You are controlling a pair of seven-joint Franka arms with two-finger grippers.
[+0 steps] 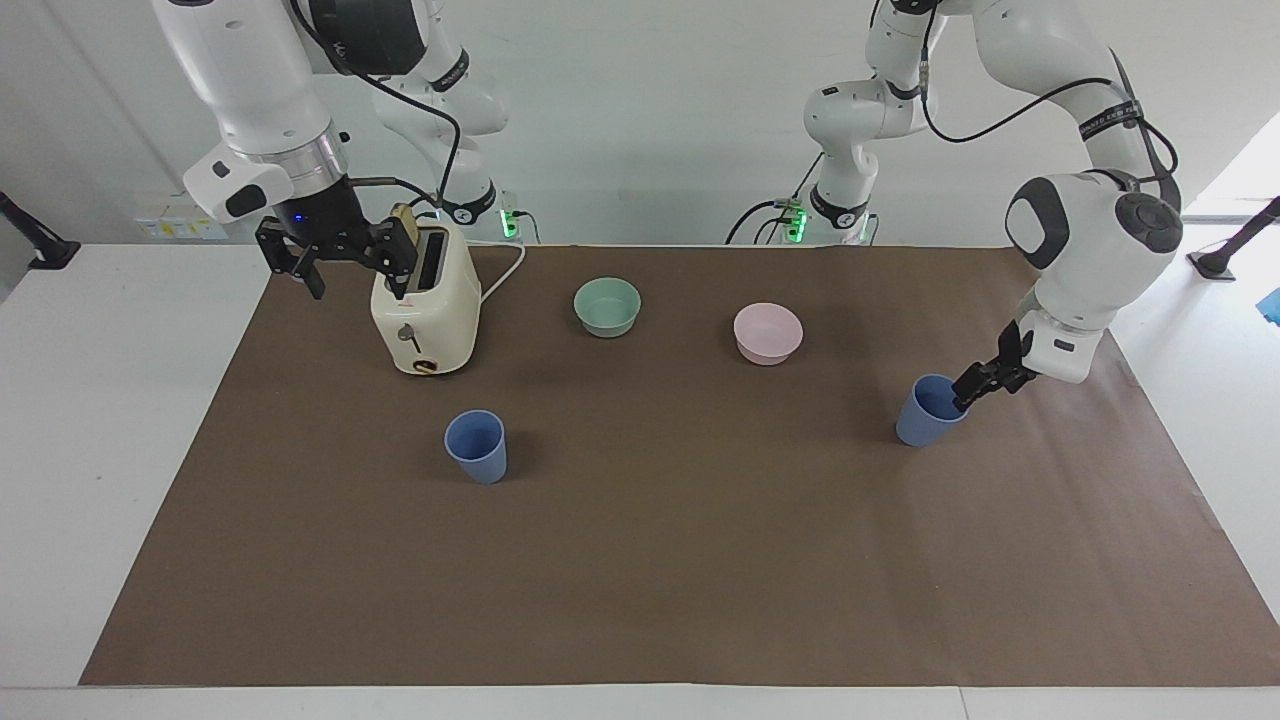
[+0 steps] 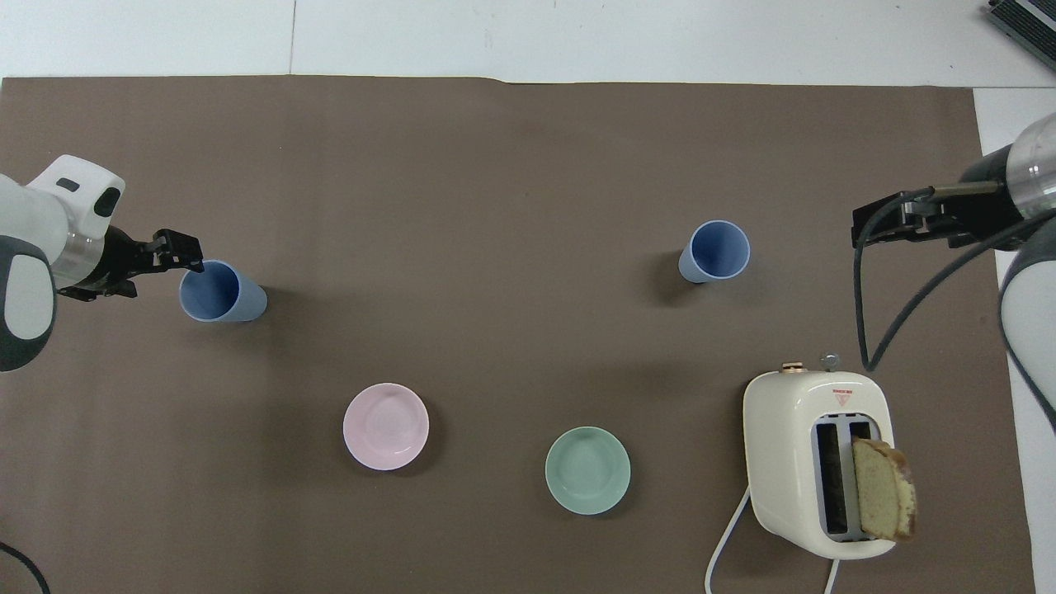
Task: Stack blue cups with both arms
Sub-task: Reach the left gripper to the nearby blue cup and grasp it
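Two blue cups stand upright on the brown mat. One cup (image 1: 920,425) (image 2: 221,293) is toward the left arm's end, the other (image 1: 477,447) (image 2: 716,250) toward the right arm's end, farther from the robots than the toaster. My left gripper (image 1: 963,397) (image 2: 183,257) hangs low and open at the rim of the first cup, on its side toward the mat's edge; I cannot tell if it touches. My right gripper (image 1: 358,285) (image 2: 866,227) waits raised beside the toaster, open and holding nothing.
A cream toaster (image 1: 425,320) (image 2: 792,412) with a bread slice in one slot stands near the right arm. A green bowl (image 1: 607,306) (image 2: 587,470) and a pink bowl (image 1: 767,332) (image 2: 385,426) sit nearer to the robots than the cups.
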